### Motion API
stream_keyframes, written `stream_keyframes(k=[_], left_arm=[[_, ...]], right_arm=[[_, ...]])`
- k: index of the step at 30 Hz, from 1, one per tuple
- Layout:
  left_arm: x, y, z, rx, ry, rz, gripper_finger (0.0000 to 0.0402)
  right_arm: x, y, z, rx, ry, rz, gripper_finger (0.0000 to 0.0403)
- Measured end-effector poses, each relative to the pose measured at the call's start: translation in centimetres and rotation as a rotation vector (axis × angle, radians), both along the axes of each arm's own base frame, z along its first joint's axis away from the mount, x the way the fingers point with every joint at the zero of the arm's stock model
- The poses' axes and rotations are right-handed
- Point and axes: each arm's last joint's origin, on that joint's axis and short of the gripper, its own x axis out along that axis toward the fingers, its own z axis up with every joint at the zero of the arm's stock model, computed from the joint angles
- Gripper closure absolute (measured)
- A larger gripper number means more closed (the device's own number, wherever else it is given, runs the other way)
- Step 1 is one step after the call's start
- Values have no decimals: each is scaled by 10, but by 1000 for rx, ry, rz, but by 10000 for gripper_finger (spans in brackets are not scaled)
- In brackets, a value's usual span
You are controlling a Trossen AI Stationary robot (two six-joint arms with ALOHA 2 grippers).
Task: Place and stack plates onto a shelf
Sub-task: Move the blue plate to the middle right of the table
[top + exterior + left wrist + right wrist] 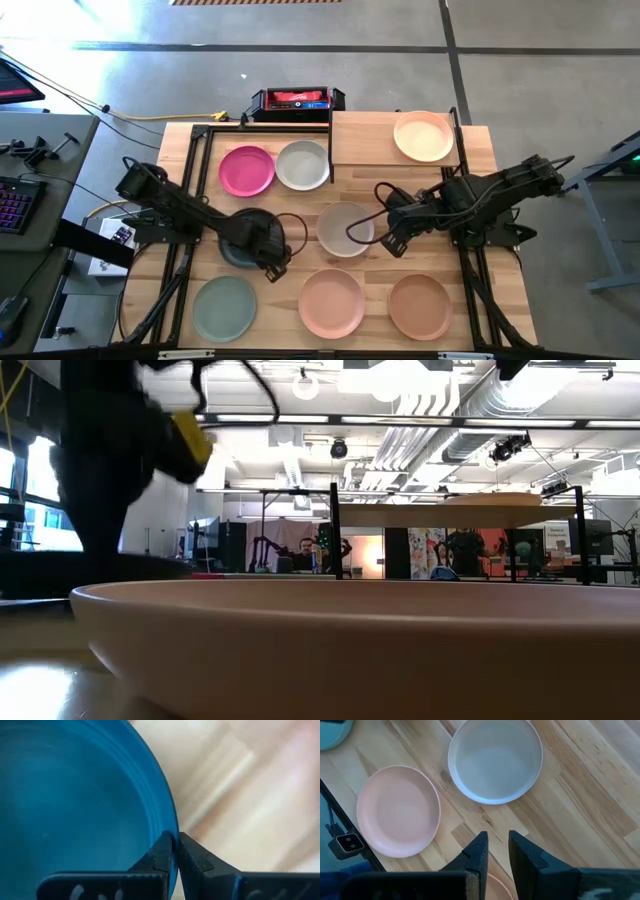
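Tabletop (500, 190) of pale wood fills the high view, with the raised shelf (365, 140) at its one o'clock corner; a peach plate (423, 135) already sits on the shelf's right half, so the left half is the open landing spot, though the black frame post at its edge needs a clear berth. Six plates lie flat on the table, each apart from its neighbours: magenta plate (246, 171) and light grey plate (302, 165) at eleven o'clock, a beige plate (344, 229) at centre, sage plate (224, 307) at seven, pink plate (331, 302) at six, brown plate (420, 306) at five.

The dark teal plate (75, 805) lies at about nine o'clock from centre, mostly hidden under the left arm. Left gripper (175, 852) is clamped on its rim, one finger inside the lip and one outside. These plates look rigid, light and matte, probably not slippery, but a rim pinch lets a shallow dish droop, so I judge a slow lift wise. The thin upturned lip is the only hold.

Right gripper (497, 851) hovers above bare wood just beside the beige plate, fingers slightly apart, holding nothing.
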Motion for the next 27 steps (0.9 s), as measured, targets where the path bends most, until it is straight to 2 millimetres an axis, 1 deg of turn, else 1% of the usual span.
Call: stream_keyframes(k=[7, 13, 21, 27], left_arm=[[9, -17, 37, 43, -39, -205, 396], [11, -22, 65, 148, -45, -395, 400], [12, -20, 83, 275, -38, -614, 400], [16, -19, 94, 369, -50, -862, 401]], right_arm=[[3, -5, 1, 5, -15, -25, 347], [6, -14, 1, -13, -27, -64, 347], [10, -22, 2, -42, -54, -82, 347], [16, -31, 3, -49, -85, -94, 347]])
